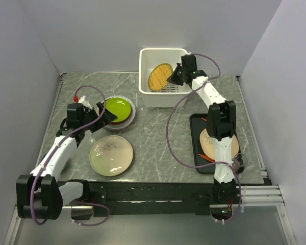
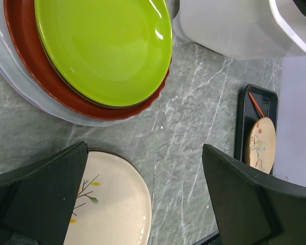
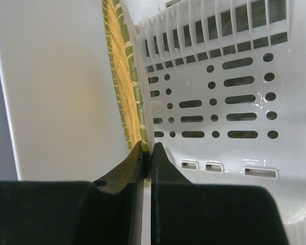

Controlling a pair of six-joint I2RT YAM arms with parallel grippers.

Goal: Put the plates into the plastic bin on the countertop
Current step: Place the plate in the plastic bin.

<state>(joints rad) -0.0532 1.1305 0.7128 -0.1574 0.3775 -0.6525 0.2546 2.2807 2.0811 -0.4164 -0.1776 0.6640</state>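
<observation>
Right gripper [image 1: 174, 76]: jaws clenched on the rim of the woven tan plate [image 1: 159, 76], which stands on edge inside the plastic bin [image 1: 158, 99] at the far side of the tabletop [image 1: 153, 132]. Looks like the drop-off step. Next: lower, release, lift clear. Left gripper [image 1: 106, 114]: jaws released, just beside the lime green plate [image 1: 118, 108] on top of the stack, probably the next pick.

Both arms [image 1: 58, 153] have white shells, black joints, mauve cables [image 1: 168, 130]; left hand [image 1: 106, 115] and right hand [image 1: 170, 77] are black.
</observation>
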